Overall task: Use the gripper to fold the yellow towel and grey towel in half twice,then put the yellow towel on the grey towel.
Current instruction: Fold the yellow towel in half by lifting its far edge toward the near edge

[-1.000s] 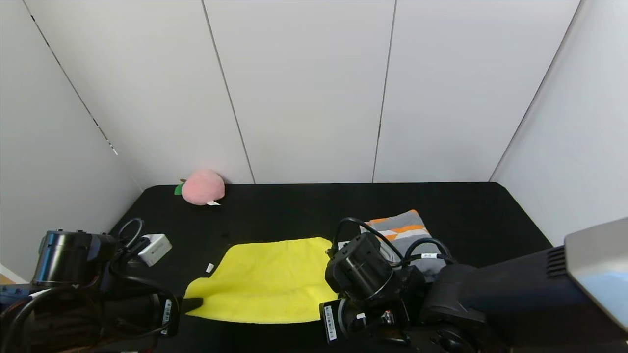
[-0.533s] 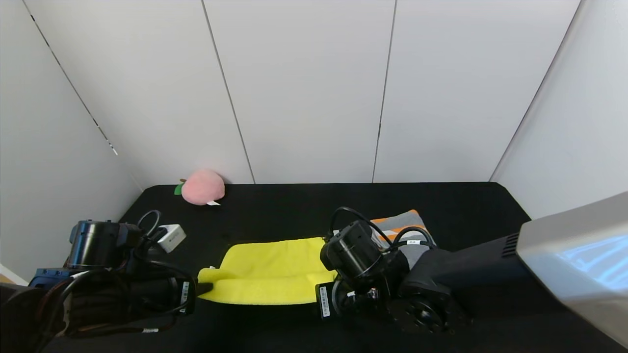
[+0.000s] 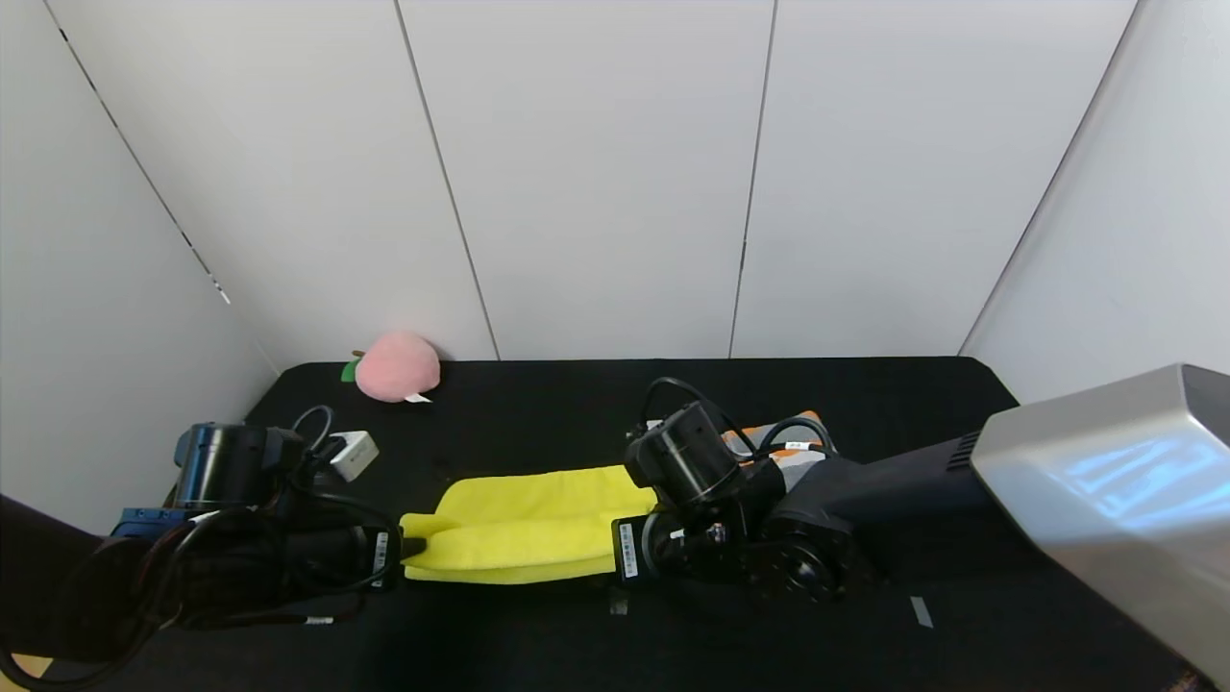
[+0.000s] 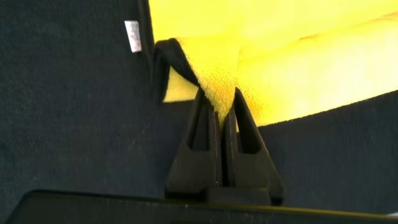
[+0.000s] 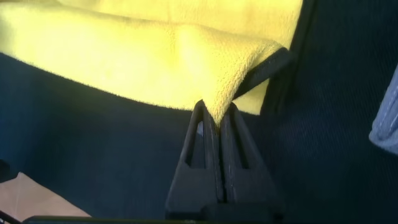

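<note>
The yellow towel lies on the black table in front of me, doubled over into a long low strip. My left gripper is shut on the towel's left near corner, which rises pinched between its fingers. At the right near corner, my right gripper is shut on the cloth in the same way. In the head view the left gripper sits at the strip's left end. The right wrist covers the strip's right end. The grey towel with orange stripes peeks out behind the right arm, mostly hidden, and its edge also shows in the right wrist view.
A pink peach plush rests against the back wall at the left. White walls close the table on three sides. A small white tag lies on the table beside the towel's left end. Two bits of tape mark the near table.
Both grippers have carried the towel's near edge away from me, toward its far edge. The flat yellow sheet has become a narrow folded strip.
</note>
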Robot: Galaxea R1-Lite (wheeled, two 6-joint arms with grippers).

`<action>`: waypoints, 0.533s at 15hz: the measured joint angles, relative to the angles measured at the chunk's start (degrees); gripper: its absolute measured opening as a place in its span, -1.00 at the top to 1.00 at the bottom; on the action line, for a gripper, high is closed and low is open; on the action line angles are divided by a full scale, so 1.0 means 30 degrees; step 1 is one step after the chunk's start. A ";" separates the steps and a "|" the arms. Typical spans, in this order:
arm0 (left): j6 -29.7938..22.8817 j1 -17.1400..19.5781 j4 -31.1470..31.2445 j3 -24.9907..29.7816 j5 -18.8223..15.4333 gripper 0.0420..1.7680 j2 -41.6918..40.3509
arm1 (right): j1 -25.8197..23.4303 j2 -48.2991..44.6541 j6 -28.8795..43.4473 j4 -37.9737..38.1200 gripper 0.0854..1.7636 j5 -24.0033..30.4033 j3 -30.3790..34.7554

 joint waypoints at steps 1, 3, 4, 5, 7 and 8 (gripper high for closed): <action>-0.0004 0.0073 0.0020 -0.0146 0.0000 0.90 0.0073 | -0.0028 0.0203 -0.0045 0.0000 0.94 0.0000 -0.0329; 0.0000 0.0154 0.0028 -0.0423 0.0008 0.90 0.0146 | -0.0089 0.0585 -0.0264 -0.0016 0.94 0.0000 -0.0845; -0.0004 0.0163 0.0041 -0.0561 0.0016 0.90 0.0175 | -0.0118 0.0772 -0.0345 -0.0016 0.94 0.0000 -0.1077; 0.0000 0.0163 0.0041 -0.0699 0.0037 0.90 0.0203 | -0.0130 0.0963 -0.0390 -0.0016 0.94 0.0008 -0.1313; 0.0016 0.0175 0.0028 -0.1040 0.0053 0.90 0.0358 | -0.0256 0.1268 -0.0666 -0.0008 0.94 0.0008 -0.1719; 0.0008 0.0211 0.0037 -0.1243 0.0045 0.90 0.0488 | -0.0341 0.1414 -0.0723 -0.0008 0.94 0.0008 -0.1910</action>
